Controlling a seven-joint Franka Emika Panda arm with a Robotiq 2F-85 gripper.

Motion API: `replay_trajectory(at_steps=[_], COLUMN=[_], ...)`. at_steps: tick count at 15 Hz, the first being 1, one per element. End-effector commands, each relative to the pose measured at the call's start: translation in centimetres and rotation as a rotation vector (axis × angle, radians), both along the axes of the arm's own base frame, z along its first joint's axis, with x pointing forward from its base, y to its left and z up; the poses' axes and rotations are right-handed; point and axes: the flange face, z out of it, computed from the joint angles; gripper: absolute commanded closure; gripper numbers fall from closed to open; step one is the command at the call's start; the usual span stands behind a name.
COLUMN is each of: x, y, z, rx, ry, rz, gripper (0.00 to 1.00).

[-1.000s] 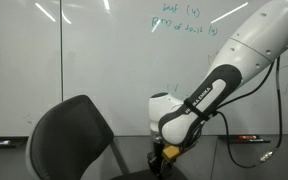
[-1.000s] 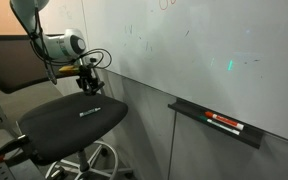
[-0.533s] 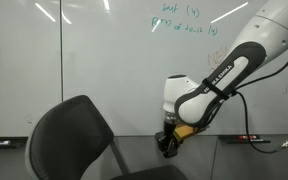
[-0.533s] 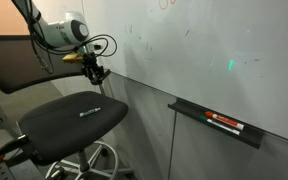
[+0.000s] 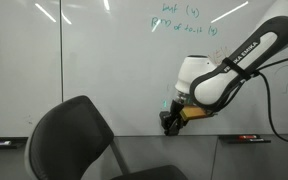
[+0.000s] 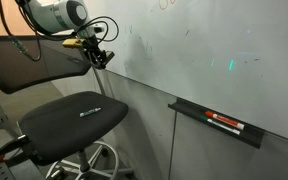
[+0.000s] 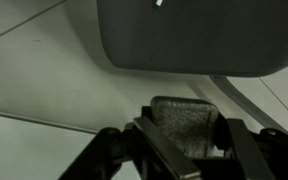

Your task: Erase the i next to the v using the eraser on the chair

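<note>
Gripper (image 5: pixel 170 122) hung clamped on the eraser (image 7: pixel 184 120) beside the whiteboard (image 5: pixel 84 60), near the chair (image 5: pixel 69 140) (pickup looked finished); the next move called for reaching the i.

exterior views square-on to the whiteboard (image 5: pixel 94 70) and oblique along it, chair (image 6: pixel 72 120) shared (wrist view tight on claw (image 7: pixel 184 135))

arm (image 5: pixel 234 65): elbow high, forearm angled down | fingers (image 5: pixel 170 124): pointing down, clamped on eraser (image 7: pixel 184 118)
</note>
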Motion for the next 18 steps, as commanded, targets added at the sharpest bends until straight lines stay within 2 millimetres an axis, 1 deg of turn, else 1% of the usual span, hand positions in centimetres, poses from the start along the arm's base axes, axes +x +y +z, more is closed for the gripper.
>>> replay_trajectory(at_steps=[1, 3, 5, 7, 9, 11, 14, 16, 18], x=[-1.4, -2.0, -2.6, -3.0, -2.9, -2.4, -0.9, 0.0, 0.6], y=[-1.2, -0.9, -0.4, -0.1, 0.0, -0.3, -1.7, -2.5, -2.8], z=[2.6, 3.0, 2.8, 2.7, 3.1, 4.1, 5.8, 6.4, 6.6], rx=[0.084, 0.146, 0.201, 0.248, 0.295, 0.341, 0.378, 0.377, 0.372], ry=[-0.106, -0.154, -0.191, -0.228, -0.274, -0.336, -0.440, -0.498, -0.547], rz=[-0.041, -0.048, -0.051, -0.061, -0.080, -0.106, -0.140, -0.156, -0.176], gripper=[0.68, 0.68, 0.68, 0.68, 0.68, 0.68, 0.68, 0.68, 0.68])
